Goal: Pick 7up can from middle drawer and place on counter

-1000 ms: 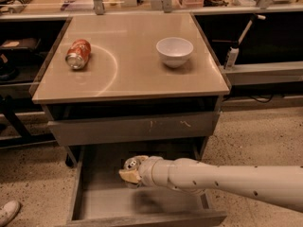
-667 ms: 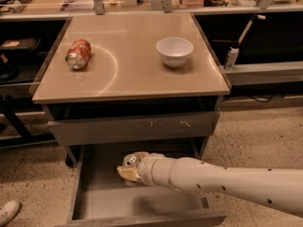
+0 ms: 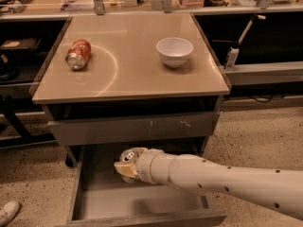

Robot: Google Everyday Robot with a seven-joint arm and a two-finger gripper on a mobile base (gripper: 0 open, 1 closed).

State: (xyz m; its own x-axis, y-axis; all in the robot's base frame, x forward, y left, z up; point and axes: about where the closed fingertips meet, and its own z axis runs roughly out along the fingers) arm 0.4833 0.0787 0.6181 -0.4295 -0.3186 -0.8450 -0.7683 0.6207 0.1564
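Note:
The middle drawer (image 3: 109, 202) of the cabinet is pulled open, showing its flat grey floor. My gripper (image 3: 124, 166) is at the end of the white arm, which reaches in from the lower right, over the back of the drawer. It is shut on the 7up can (image 3: 132, 154), whose silver top shows just above the pale fingers (image 3: 121, 170). The can is held a little above the drawer floor. The glossy beige counter (image 3: 137, 74) with its pale arc mark lies above.
An orange-red can (image 3: 78, 54) lies on its side at the counter's left. A white bowl (image 3: 174, 51) stands at its right. A shut grey drawer with a scratched front (image 3: 137, 127) sits just above the gripper. Dark shelving flanks the cabinet; a shoe (image 3: 7, 213) shows at lower left.
The arm and gripper have shifted slightly left and up with the can in hold. The things on the counter have not moved.

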